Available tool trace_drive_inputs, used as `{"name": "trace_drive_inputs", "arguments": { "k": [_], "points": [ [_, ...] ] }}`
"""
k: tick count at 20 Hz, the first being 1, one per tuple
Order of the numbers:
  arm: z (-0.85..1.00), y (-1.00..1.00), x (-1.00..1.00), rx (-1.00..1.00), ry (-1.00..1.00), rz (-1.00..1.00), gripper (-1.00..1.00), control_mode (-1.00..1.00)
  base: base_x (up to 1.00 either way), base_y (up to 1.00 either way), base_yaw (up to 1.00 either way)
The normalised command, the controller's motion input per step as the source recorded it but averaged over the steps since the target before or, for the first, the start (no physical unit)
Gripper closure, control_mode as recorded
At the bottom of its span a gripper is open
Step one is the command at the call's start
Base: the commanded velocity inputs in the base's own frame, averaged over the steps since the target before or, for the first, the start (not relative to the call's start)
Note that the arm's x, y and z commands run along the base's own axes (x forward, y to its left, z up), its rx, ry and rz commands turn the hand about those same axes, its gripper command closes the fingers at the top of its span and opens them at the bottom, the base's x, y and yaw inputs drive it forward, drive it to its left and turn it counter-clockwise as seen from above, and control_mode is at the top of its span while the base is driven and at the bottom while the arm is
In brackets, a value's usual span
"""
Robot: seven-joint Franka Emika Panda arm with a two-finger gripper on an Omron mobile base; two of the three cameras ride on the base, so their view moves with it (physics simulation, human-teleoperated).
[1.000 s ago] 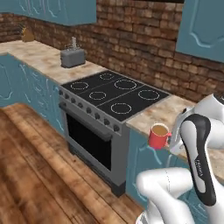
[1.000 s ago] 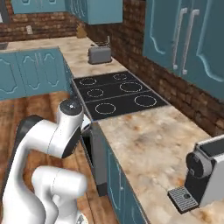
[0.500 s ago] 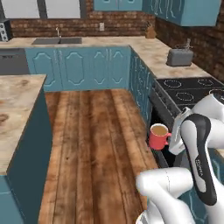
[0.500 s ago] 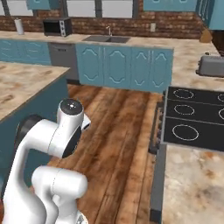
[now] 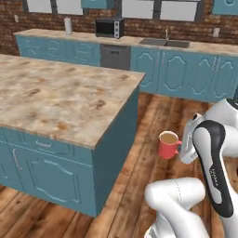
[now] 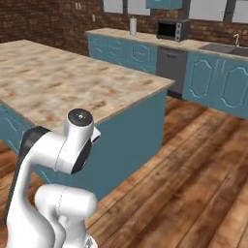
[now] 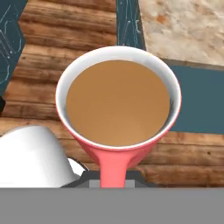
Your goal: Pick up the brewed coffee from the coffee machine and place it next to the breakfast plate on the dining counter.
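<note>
In the left base view the mug point(image 5: 168, 144) hangs upright in the air over the wood floor point(image 5: 153, 116), its handle turned toward the hand point(image 5: 189, 145) that carries it; it is probably kept level so the coffee does not spill while it is taken toward the island point(image 5: 60, 95), whose marbled surface lies near, to the mug's left and a little higher. Against the far wall stand a microwave point(image 5: 109, 28) and a sink point(image 5: 165, 42). The right base view gives the same island point(image 6: 63, 82) from the other side and more of the arm's elbow point(image 6: 77, 140), with the microwave point(image 6: 173, 29) behind. The hand view looks straight down into the mug point(image 7: 118, 105): brown liquid near the brim, and the jaws closed on the handle at the bottom edge, a corner of the surface point(image 7: 183, 30) just beyond the rim.
</note>
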Motion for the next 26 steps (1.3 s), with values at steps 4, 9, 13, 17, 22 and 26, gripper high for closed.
{"name": "trace_drive_inputs", "arguments": {
  "k": [4,9,13,17,22,26],
  "points": [
    [0.00,0.00,0.00,0.00,0.00,0.00,1.00,1.00,0.27,0.99,0.60],
    [0.00,0.00,0.00,0.00,0.00,0.00,1.00,1.00,0.29,0.99,0.60],
    [0.00,0.00,0.00,0.00,0.00,0.00,1.00,1.00,0.40,0.82,0.62],
    [0.00,0.00,0.00,0.00,0.00,0.00,1.00,1.00,0.88,0.53,0.54],
    [0.00,0.00,0.00,0.00,0.00,0.00,1.00,1.00,1.00,0.05,0.32],
    [0.00,0.00,0.00,0.00,0.00,0.00,1.00,1.00,1.00,-0.02,0.16]
  ]
}}
